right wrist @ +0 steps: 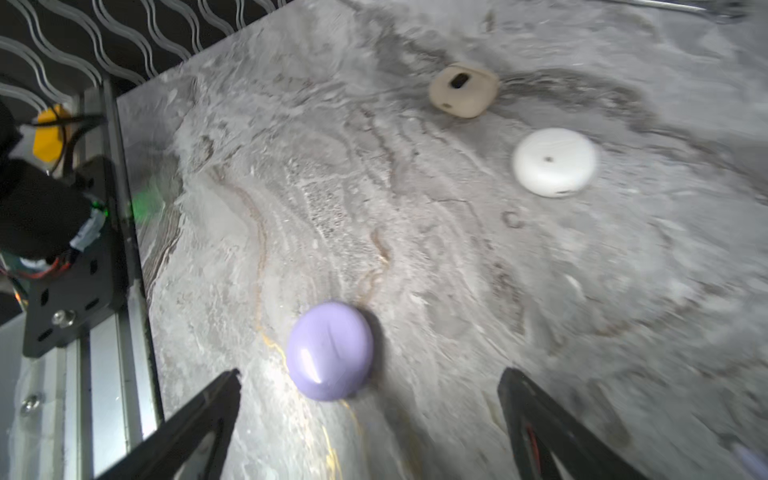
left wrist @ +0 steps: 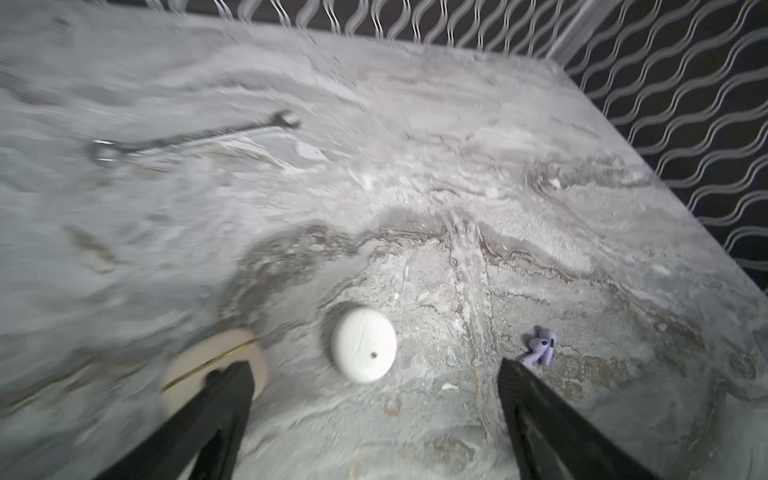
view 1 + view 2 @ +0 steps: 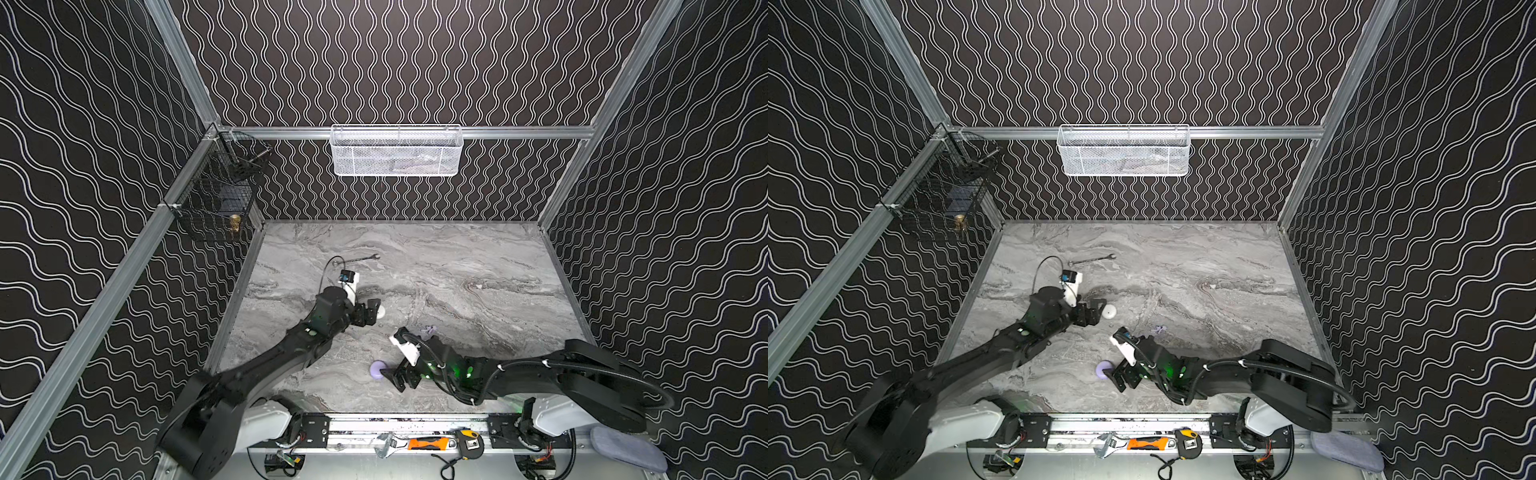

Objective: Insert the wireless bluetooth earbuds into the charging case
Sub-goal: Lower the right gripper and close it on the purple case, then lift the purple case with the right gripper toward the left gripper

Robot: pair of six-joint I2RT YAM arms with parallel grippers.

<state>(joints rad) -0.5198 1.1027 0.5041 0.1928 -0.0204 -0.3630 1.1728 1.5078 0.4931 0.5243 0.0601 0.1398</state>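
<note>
Two lavender earbuds (image 3: 429, 331) (image 3: 1158, 330) (image 2: 540, 347) lie huddled together on the marble table. A white round charging case (image 3: 380, 311) (image 3: 1109, 311) (image 2: 364, 345) (image 1: 555, 162) lies closed just beyond my left gripper (image 3: 372, 312) (image 3: 1099, 311) (image 2: 374, 370), which is open and empty. A lavender round case (image 3: 377, 369) (image 3: 1103, 369) (image 1: 330, 351), also closed, lies in front of my right gripper (image 3: 390, 376) (image 3: 1113, 379) (image 1: 370, 372), open and empty too. A cream case (image 2: 208, 365) (image 1: 463, 89) sits partly behind a left finger; the left arm hides it in both top views.
A steel wrench (image 3: 357, 259) (image 3: 1092, 260) (image 2: 195, 135) lies behind the left arm. A white mesh basket (image 3: 397, 149) hangs on the back wall and a black wire basket (image 3: 216, 199) on the left wall. Hand tools (image 3: 415, 444) rest on the front rail.
</note>
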